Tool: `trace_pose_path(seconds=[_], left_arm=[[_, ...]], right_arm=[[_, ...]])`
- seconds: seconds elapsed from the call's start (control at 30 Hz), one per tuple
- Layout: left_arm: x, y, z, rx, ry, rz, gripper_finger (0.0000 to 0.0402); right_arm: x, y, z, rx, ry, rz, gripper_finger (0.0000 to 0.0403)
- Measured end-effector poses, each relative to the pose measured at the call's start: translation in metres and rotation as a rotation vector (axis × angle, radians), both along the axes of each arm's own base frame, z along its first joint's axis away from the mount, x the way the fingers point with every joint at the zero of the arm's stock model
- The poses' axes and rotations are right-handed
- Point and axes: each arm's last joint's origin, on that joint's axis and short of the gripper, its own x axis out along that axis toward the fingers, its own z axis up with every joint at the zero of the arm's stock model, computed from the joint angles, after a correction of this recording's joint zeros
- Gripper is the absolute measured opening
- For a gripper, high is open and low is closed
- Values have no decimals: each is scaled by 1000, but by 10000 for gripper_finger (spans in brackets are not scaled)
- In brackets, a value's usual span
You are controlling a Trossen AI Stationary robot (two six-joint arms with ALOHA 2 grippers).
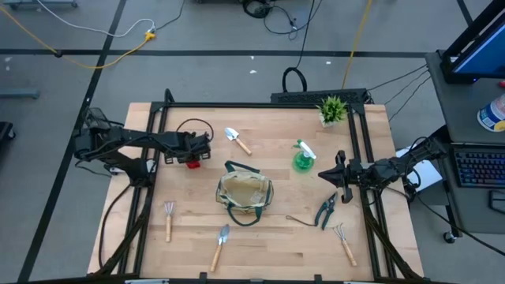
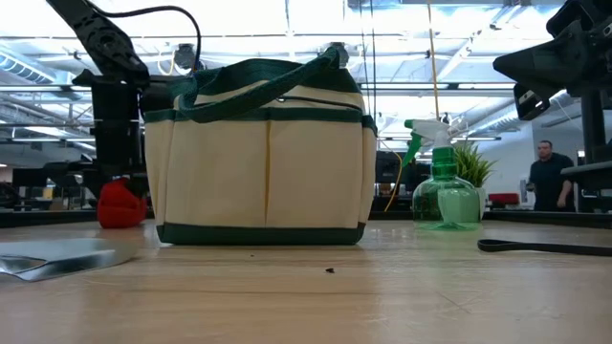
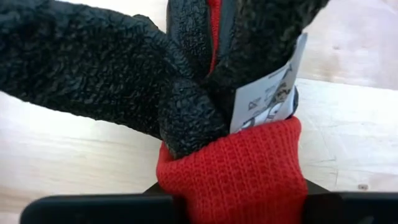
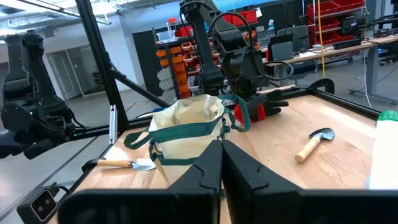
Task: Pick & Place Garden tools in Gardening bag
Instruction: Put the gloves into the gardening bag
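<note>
Red-cuffed black gardening gloves pinched between the left gripper fingers, on the table. Grasp step; next: lift, carry to gardening bag just beyond the gripper. Right gripper closed, empty, idle beside pruning shears.

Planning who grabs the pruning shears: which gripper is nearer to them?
Right. The right gripper hovers just beside the pruning shears, while the left gripper is across the table, beyond the gardening bag, at the red-and-black glove.
</note>
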Motion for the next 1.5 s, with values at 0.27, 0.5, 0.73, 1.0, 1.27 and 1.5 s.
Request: trace_pose_path(seconds=[0.27,0.5,0.73,1.0,1.27,1.5], left_arm=[[-8,-3,38,112,-200,-72,78],[-4,-16,99,371,-641,-302,78],[-2,-38,152,690,-988,-571,78],[3,-60,170,823,-1133,-738,78],[6,-77,185,886,-1317,-836,78],[3,-92,202,971,-1539,-982,78]], right_arm=[[0,0,0,0,0,0,0],[0,0,0,0,0,0,0],[0,0,0,0,0,0,0],[0,0,0,0,0,0,0],[0,0,0,0,1,0,0],[0,0,0,-1,2,0,0]])
